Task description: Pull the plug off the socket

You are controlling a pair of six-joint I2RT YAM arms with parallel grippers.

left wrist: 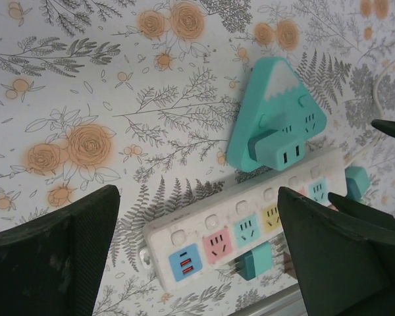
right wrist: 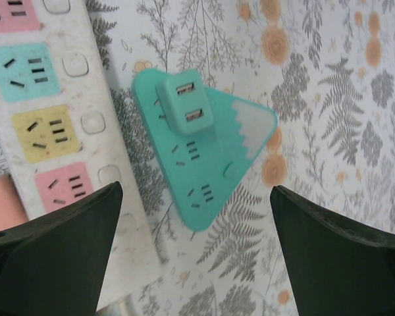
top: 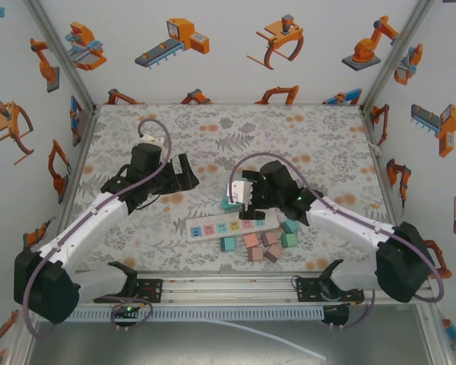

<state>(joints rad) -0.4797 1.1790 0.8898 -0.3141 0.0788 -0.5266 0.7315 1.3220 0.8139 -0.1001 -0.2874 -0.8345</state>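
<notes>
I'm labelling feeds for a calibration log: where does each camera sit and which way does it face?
Top external: above and behind the bases, looking down on the table; both arms, left gripper and right gripper show.
Left wrist: on the left arm, looking down between its open fingers at the power strip and teal socket.
Right wrist: on the right arm, looking down between its open fingers at the socket's plug.
Shared: both wrist views hold socket, plug and strip.

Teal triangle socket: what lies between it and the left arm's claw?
Just bare flowered tablecloth. The top view shows that stretch between the open left gripper and the teal triangle socket, with nothing resting on it.
</notes>
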